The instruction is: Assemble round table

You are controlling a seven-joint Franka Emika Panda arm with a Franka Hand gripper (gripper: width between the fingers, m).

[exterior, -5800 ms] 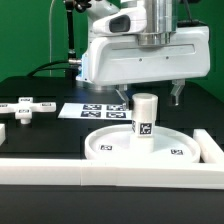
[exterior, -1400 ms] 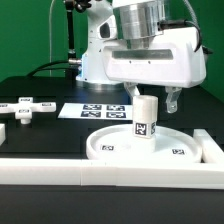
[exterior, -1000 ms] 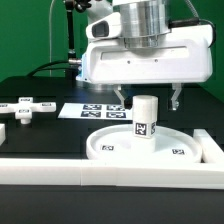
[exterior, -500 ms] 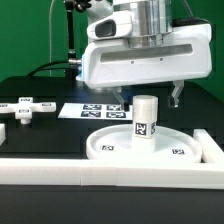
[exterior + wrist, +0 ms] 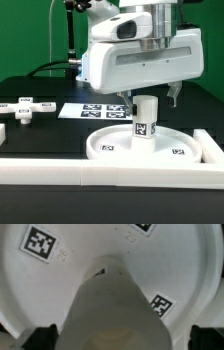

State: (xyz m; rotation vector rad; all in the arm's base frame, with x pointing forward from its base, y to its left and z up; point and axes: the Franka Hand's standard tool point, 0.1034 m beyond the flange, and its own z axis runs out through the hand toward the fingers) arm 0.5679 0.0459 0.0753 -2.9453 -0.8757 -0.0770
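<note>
The wide rimmed disc (image 5: 112, 146) lies at the front of the black table. The short thick post (image 5: 146, 119) stands upright on its middle, tag facing the camera. My gripper (image 5: 149, 99) hangs right over the post, open, with one finger (image 5: 120, 101) on each side of the post's top. In the wrist view the post (image 5: 115, 303) fills the middle over the disc (image 5: 70, 258), and the dark fingertips (image 5: 42, 338) stand wide on either side of it. The cross-shaped piece (image 5: 25, 108) lies apart at the exterior view's left.
The marker board (image 5: 92, 110) lies behind the disc. A long white rail (image 5: 110, 176) runs along the front edge and another (image 5: 211, 146) stands at the exterior view's right. A white block (image 5: 3, 131) sits at the left.
The gripper has turned a little over the post since half a second ago. The post, disc and cross piece have not moved.
</note>
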